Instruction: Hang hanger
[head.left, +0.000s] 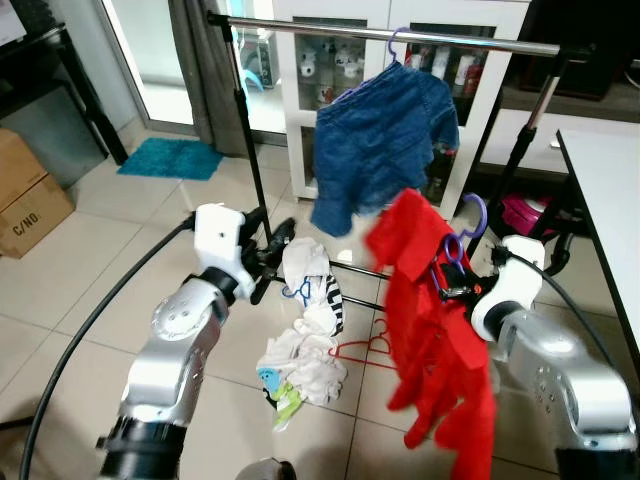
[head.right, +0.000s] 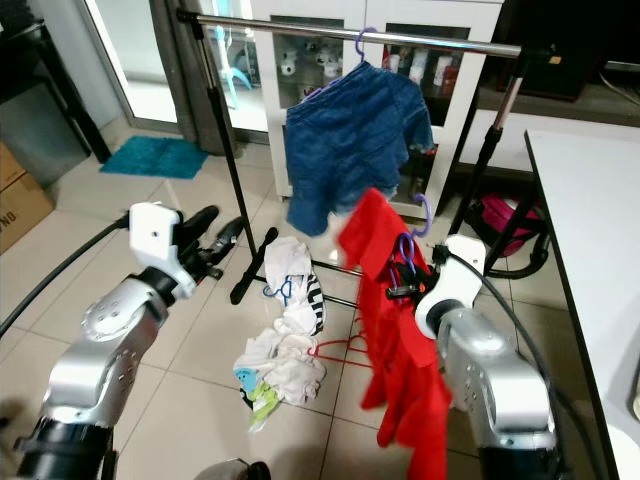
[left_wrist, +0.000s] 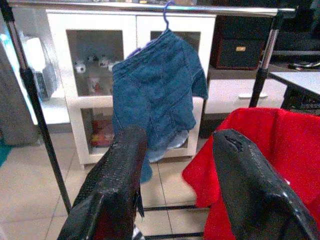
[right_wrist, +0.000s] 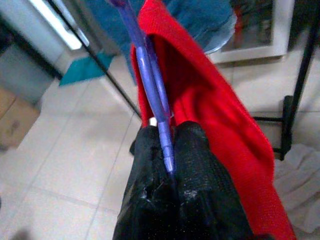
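1. Purple hanger (right_wrist: 156, 112) with red garment (head.left: 432, 330) draped over it: held up in front of the robot, below the rail and to the right of the denim piece, not yet hung.
2. Right pincer (right_wrist: 170, 150): closed tight on the hanger's purple bar, red cloth hanging beside and beneath the grip.
3. Left pincer (left_wrist: 175, 165): fingers spread wide, holding nothing, raised and pointed toward the rack.
4. Step in hand, as a judgement: carrying stage, with the hook (head.left: 474, 215) well under the metal rail (head.left: 300, 27).
5. Next move likely calls for: lifting the right arm until the hook clears the rail, choosing a bare stretch to the right of the denim, then lowering so the hook catches before letting go. Risk: red cloth brushing the denim on the way up.
6. Count: one rail; one denim garment (head.left: 380, 145) already hanging on its own purple hanger; one red garment in hand; one red hanger (head.left: 365, 350) lying on the floor tiles; one heap of pale clothes (head.left: 305, 340) on the floor under the rack.
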